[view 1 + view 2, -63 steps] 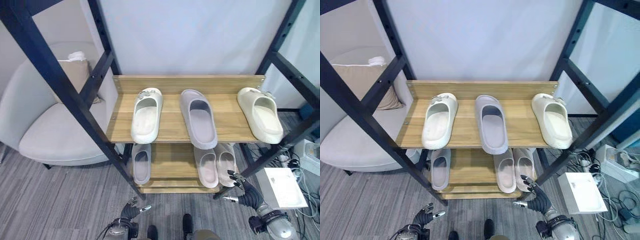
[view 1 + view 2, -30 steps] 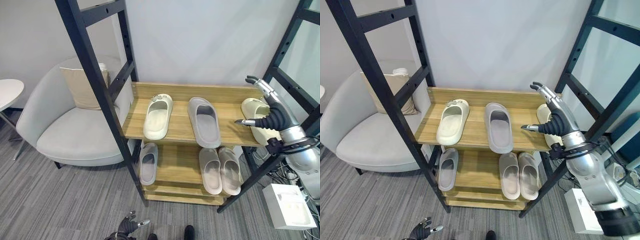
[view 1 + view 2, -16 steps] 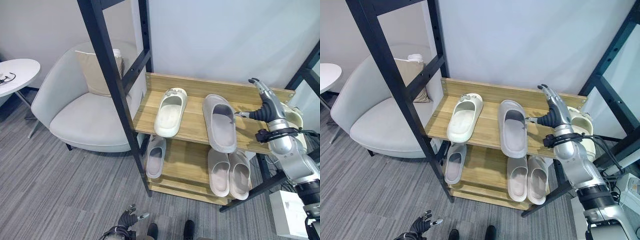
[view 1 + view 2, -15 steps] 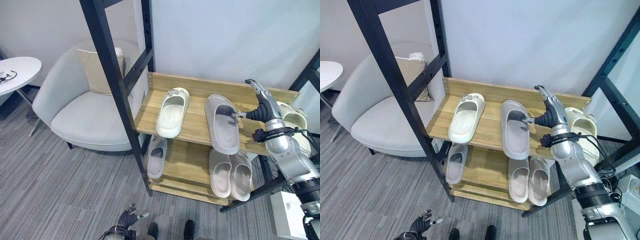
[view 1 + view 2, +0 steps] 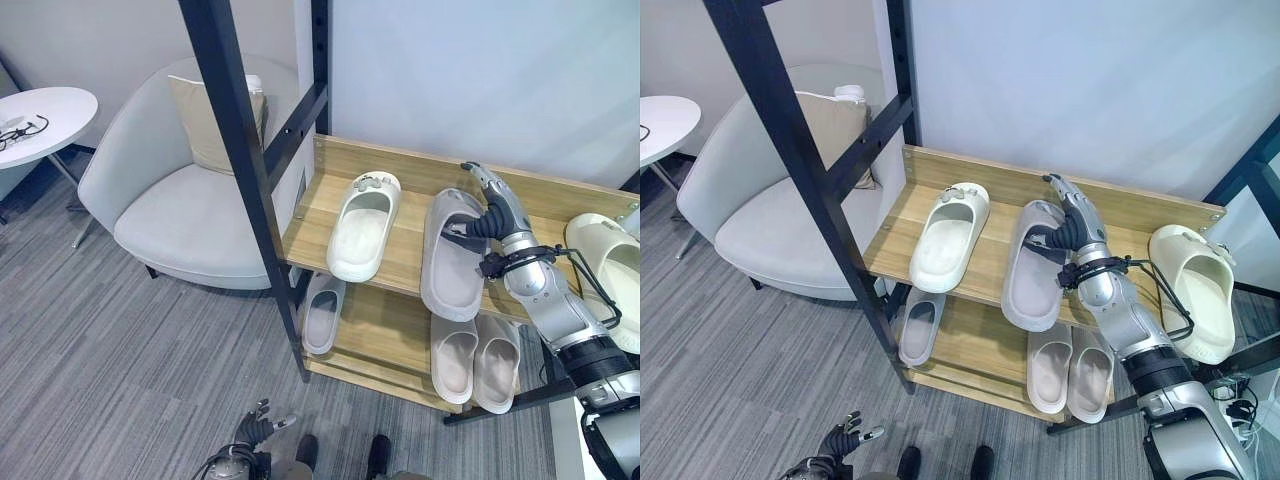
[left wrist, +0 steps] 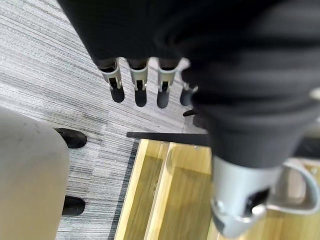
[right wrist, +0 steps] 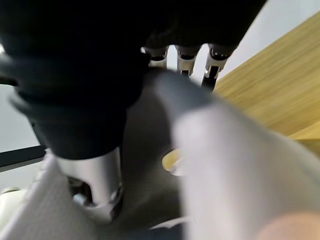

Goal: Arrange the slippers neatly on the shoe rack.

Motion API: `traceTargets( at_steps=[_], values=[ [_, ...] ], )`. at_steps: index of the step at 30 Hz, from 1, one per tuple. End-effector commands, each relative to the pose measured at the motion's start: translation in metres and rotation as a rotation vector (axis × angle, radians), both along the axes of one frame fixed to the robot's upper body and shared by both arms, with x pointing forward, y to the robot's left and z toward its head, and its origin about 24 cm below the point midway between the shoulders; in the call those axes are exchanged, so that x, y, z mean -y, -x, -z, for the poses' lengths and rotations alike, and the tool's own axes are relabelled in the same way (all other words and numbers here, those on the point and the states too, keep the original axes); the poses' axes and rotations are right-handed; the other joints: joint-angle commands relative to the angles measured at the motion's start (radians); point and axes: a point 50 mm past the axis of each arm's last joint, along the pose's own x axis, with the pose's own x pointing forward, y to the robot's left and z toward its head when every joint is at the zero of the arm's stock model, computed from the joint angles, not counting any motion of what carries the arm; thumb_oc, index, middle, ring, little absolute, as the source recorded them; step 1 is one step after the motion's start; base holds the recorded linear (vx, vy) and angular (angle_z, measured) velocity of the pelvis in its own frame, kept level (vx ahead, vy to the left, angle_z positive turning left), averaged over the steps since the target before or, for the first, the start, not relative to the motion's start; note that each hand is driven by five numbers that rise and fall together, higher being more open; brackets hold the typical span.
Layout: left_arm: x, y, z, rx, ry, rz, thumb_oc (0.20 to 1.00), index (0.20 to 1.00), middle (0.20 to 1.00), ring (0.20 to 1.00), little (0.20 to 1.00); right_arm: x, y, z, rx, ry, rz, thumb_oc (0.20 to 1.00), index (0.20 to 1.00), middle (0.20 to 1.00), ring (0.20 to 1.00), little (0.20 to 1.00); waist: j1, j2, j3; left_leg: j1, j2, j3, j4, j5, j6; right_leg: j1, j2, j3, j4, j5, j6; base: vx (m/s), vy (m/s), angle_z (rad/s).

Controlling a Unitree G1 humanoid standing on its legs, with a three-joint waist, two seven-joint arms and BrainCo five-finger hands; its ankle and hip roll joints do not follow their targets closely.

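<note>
Three slippers are sitting on the shoe rack's upper shelf, cream slipper left, grey slipper middle overhanging the near edge with the right robot hand at its strap, second cream slipper right; a tug risks dropping it.

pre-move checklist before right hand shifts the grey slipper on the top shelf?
1. Right hand at the grey slipper, thumb inside its strap: ok.
2. Grip closed on the strap: not yet, fingers reach straight past it.
3. Grey slipper fully on the top shelf: not ok, its end overhangs the front edge.
4. Gap to the cream slipper beside it: ok.
5. Left hand low by the floor, away from the rack: ok.
</note>
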Motion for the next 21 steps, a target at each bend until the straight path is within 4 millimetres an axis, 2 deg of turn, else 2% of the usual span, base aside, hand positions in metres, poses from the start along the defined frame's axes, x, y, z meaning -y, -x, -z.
traceTargets(
  at_steps=[1, 4, 10, 13, 15, 16, 18, 19, 20, 21],
  values=[
    [-0.008, 0.010, 0.005, -0.048, -0.050, 0.032, 1.000, 1.000, 1.000, 1.000, 1.000, 0.017, -0.009, -0.013, 0.042, 0.148, 0.107, 0.200, 0.200, 0.200, 0.200, 0.200, 0.056, -0.047, 0.003, 0.000, -0.021, -0.029, 0.007, -0.052, 0.010, 0.060, -0.076, 0.012, 0.002, -0.093, 0.073, -0.01, 0.006, 0.07],
    [-0.009, 0.009, 0.004, -0.042, -0.053, 0.017, 1.000, 1.000, 1.000, 1.000, 1.000, 0.023, -0.008, -0.015, 0.050, 0.181, 0.148, 0.200, 0.200, 0.200, 0.200, 0.200, 0.052, -0.048, 0.003, 0.001, -0.021, -0.035, 0.007, -0.052, 0.010, 0.061, -0.077, 0.007, 0.002, -0.093, 0.073, 0.00, 0.011, 0.03],
    [-0.010, 0.011, 0.006, -0.060, -0.062, 0.001, 1.000, 1.000, 1.000, 1.000, 1.000, 0.022, -0.003, -0.018, 0.087, 0.185, 0.163, 0.200, 0.200, 0.200, 0.200, 0.200, 0.040, -0.046, -0.003, 0.007, -0.021, -0.034, 0.005, -0.056, 0.011, 0.066, -0.077, 0.010, 0.002, -0.096, 0.072, 0.00, 0.004, 0.01],
    [-0.007, 0.007, 0.004, -0.044, -0.055, 0.004, 1.000, 1.000, 1.000, 1.000, 1.000, 0.021, 0.003, -0.027, 0.144, 0.182, 0.165, 0.200, 0.200, 0.200, 0.200, 0.200, 0.032, -0.041, -0.009, 0.013, -0.020, -0.030, 0.004, -0.058, 0.011, 0.069, -0.077, 0.013, 0.002, -0.100, 0.071, 0.00, 0.000, 0.00],
    [-0.006, 0.003, 0.003, -0.029, -0.052, 0.004, 1.000, 1.000, 1.000, 1.000, 1.000, 0.016, 0.013, -0.046, 0.254, 0.150, 0.146, 0.200, 0.200, 0.200, 0.200, 0.200, 0.022, -0.036, -0.014, 0.016, -0.020, -0.031, 0.002, -0.058, 0.010, 0.071, -0.076, 0.014, 0.002, -0.102, 0.071, 0.00, 0.000, 0.00],
    [-0.006, 0.003, 0.003, -0.030, -0.053, 0.006, 1.000, 1.000, 1.000, 1.000, 1.000, 0.016, 0.014, -0.046, 0.253, 0.150, 0.148, 0.200, 0.200, 0.200, 0.200, 0.200, 0.023, -0.036, -0.014, 0.016, -0.020, -0.031, 0.002, -0.058, 0.010, 0.071, -0.076, 0.014, 0.002, -0.102, 0.070, 0.00, 0.000, 0.00],
    [-0.007, 0.002, 0.002, -0.029, -0.054, -0.008, 1.000, 1.000, 1.000, 1.000, 1.000, 0.004, 0.031, -0.069, 0.399, 0.095, 0.080, 0.200, 0.200, 0.200, 0.200, 0.200, 0.012, -0.031, -0.019, 0.018, -0.019, -0.029, 0.002, -0.058, 0.010, 0.073, -0.077, 0.015, 0.002, -0.102, 0.070, 0.01, -0.011, 0.04],
    [-0.007, 0.002, 0.002, -0.030, -0.056, -0.006, 1.000, 1.000, 1.000, 1.000, 1.000, 0.005, 0.033, -0.069, 0.397, 0.095, 0.082, 0.200, 0.200, 0.200, 0.200, 0.200, 0.014, -0.032, -0.019, 0.019, -0.019, -0.029, 0.002, -0.058, 0.010, 0.074, -0.077, 0.015, 0.002, -0.102, 0.070, -0.01, -0.010, 0.03],
    [-0.008, 0.003, 0.003, -0.034, -0.056, -0.018, 1.000, 1.000, 1.000, 1.000, 1.000, -0.006, 0.044, -0.089, 0.506, 0.056, 0.020, 0.200, 0.200, 0.200, 0.200, 0.200, 0.008, -0.030, -0.021, 0.020, -0.018, -0.027, 0.001, -0.056, 0.010, 0.073, -0.077, 0.017, 0.002, -0.102, 0.070, 0.00, 0.000, 0.00],
    [-0.010, 0.007, 0.004, -0.046, -0.060, -0.033, 1.000, 1.000, 1.000, 1.000, 1.000, -0.017, 0.065, -0.103, 0.606, 0.009, -0.064, 0.200, 0.200, 0.200, 0.200, 0.200, -0.001, -0.028, -0.025, 0.021, -0.016, -0.024, 0.001, -0.056, 0.009, 0.073, -0.076, 0.022, 0.002, -0.102, 0.069, -0.01, -0.014, -0.04]
  ],
)
